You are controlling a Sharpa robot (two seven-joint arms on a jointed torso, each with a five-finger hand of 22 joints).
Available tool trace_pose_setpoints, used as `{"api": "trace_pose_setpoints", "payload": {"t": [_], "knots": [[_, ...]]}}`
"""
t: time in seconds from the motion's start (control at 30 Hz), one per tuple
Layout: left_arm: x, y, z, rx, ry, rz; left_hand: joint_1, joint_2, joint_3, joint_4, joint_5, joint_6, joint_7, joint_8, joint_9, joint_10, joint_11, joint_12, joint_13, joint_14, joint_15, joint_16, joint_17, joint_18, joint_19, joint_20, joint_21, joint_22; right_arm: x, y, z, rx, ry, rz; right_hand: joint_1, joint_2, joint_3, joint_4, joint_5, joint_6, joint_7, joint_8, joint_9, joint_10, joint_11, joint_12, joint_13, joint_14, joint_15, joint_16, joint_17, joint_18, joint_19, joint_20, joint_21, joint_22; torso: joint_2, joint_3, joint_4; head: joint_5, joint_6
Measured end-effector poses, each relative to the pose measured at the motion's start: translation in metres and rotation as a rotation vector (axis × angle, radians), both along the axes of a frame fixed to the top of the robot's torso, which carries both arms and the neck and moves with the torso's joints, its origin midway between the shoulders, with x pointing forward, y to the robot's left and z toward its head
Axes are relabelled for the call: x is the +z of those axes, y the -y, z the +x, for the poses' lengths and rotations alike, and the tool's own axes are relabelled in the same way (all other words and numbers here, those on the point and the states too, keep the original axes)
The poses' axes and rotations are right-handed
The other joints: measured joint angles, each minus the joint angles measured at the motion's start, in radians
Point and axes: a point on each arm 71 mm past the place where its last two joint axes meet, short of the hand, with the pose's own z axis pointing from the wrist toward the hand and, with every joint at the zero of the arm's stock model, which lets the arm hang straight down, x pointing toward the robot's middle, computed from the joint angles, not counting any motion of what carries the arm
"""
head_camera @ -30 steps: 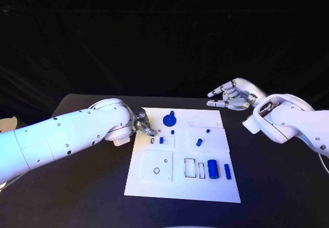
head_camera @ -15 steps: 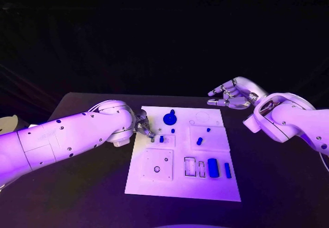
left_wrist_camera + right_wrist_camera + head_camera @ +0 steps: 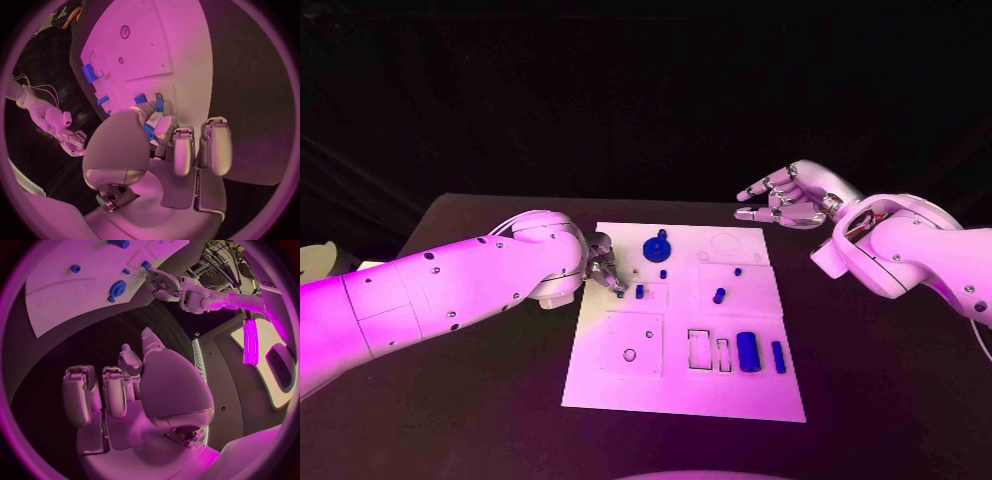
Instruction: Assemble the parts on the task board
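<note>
White task board [image 3: 678, 395]: left hand [image 3: 604, 268] curled at left edge, grip unclear; right hand [image 3: 788, 203] empty, fingers apart.

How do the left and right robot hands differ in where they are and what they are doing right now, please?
The left robot hand is low over the left edge of the task board, fingertips by a small blue part; the right robot hand hangs off the board, beyond its far right corner. The left's fingers point down at the board; the right's are spread and loosely curled, holding nothing. Whether the left grips anything is unclear. Both are silver hands on white arms.
</note>
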Motion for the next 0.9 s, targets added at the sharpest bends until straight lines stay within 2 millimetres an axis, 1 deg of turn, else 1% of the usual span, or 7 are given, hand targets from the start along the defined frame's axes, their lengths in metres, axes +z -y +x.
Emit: {"api": "trace_pose_setpoints", "payload": {"t": [0.4,0.77,0.83,0.9], "knots": [[-0.0012,0.0014,-0.0014,-0.021,-0.020,0.018,0.000,0.000,0.002,-0.002,-0.001,0.000,0.000,0.000,0.002,0.000,0.000,0.000,0.008,0.000,0.000,0.000,0.000,0.000,0.000,0.000,0.000,0.000,-0.0001,-0.0002,-0.0001,0.001,0.000,0.000,0.000,0.000,-0.003,-0.002,0.000,0.000,0.000,0.000,0.000,0.000,0.000,0.000,0.000,0.000,0.000,0.000,0.001,0.000,0.000,0.000,-0.002,0.000,0.000,0.0000,0.0000,0.000,-0.004],[-0.0009,0.0022,-0.0005,-0.029,-0.027,0.028,0.000,0.000,0.003,-0.003,-0.003,0.000,0.000,0.003,0.002,0.000,0.000,0.000,0.009,0.000,0.000,0.000,0.000,0.000,0.000,0.000,0.000,0.000,0.0000,-0.0003,-0.0002,0.001,0.000,0.000,0.000,0.000,-0.007,0.001,0.000,0.000,0.000,0.000,0.000,0.000,0.000,0.000,0.000,0.000,0.000,0.000,0.001,0.000,0.000,0.000,-0.004,0.000,-0.001,-0.0006,0.0000,0.001,-0.005],[-0.0010,0.0026,0.0002,-0.029,-0.027,0.029,-0.004,0.004,0.006,-0.002,-0.013,0.002,0.001,0.004,0.002,0.000,0.000,0.000,0.009,0.000,0.000,0.000,0.000,0.000,0.000,0.000,0.000,0.000,0.0000,-0.0004,-0.0002,0.002,0.000,0.001,0.000,0.000,-0.007,0.001,0.000,0.000,0.000,0.000,0.000,0.000,0.000,0.000,0.000,0.000,0.000,0.000,0.001,0.000,0.000,0.000,-0.004,0.000,-0.001,-0.0006,0.0000,0.001,-0.005],[-0.0012,0.0029,0.0008,-0.028,-0.028,0.030,-0.013,0.009,0.015,-0.001,-0.043,0.002,0.002,0.009,0.002,0.002,-0.002,0.000,0.009,0.000,0.000,0.000,0.000,0.000,0.000,0.000,0.000,0.000,0.0000,-0.0005,-0.0002,0.002,0.000,0.001,0.000,0.000,-0.007,0.001,0.000,0.000,0.000,0.000,0.000,0.000,0.000,0.000,0.000,0.000,0.000,0.000,0.001,0.000,0.000,0.000,-0.004,0.000,-0.001,-0.0007,0.0000,0.001,-0.005]]}}
